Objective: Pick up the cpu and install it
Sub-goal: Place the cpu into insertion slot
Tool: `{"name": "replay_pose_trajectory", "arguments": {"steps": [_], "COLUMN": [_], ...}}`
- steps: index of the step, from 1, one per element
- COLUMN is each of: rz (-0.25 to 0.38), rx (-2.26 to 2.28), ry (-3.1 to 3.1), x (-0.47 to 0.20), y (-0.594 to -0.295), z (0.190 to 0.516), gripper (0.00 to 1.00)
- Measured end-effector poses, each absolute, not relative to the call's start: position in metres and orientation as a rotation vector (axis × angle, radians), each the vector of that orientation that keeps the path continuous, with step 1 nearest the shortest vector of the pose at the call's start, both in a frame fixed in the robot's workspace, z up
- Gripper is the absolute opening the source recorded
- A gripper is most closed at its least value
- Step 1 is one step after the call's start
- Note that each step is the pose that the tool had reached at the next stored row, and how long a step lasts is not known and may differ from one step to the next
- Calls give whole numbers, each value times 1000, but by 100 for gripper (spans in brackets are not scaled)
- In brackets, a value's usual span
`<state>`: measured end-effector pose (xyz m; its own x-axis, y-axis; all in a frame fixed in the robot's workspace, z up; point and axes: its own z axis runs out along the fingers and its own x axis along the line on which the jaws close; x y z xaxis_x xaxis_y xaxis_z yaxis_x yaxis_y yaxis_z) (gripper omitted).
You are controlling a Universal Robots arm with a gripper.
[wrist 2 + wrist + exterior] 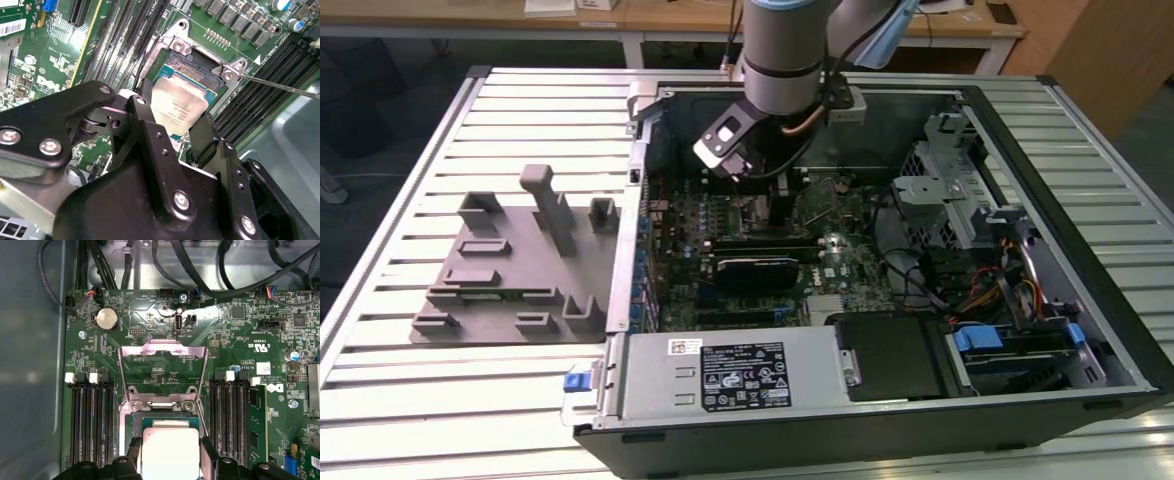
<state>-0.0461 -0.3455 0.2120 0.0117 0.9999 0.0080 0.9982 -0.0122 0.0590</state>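
The gripper (175, 122) holds the cpu (181, 105) by two opposite edges, its black fingers (144, 107) set narrow against the thin rim. The chip is flat and square with a dull silvery top and sits at the socket (197, 60); whether it is fully seated cannot be told. In the first wrist view the shiny metal plate (162, 345) stands swung open beyond the cpu (170, 452), leaving the socket uncovered. Long black slots (90, 420) run close along both sides, and a thin lever (280, 86) lies beside one corner. In the exterior view the arm (781, 50) reaches into the open case (881, 440). A grey tray (507, 270) lies on the ribbed table (400, 400), well apart.
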Motion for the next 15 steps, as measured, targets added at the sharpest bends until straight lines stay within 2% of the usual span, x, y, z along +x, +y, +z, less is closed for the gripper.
{"name": "replay_pose_trajectory", "arguments": {"steps": [15], "rz": [73], "rx": [2208], "ry": [2182], "x": [-44], "y": [-340], "z": [203], "gripper": [54]}}
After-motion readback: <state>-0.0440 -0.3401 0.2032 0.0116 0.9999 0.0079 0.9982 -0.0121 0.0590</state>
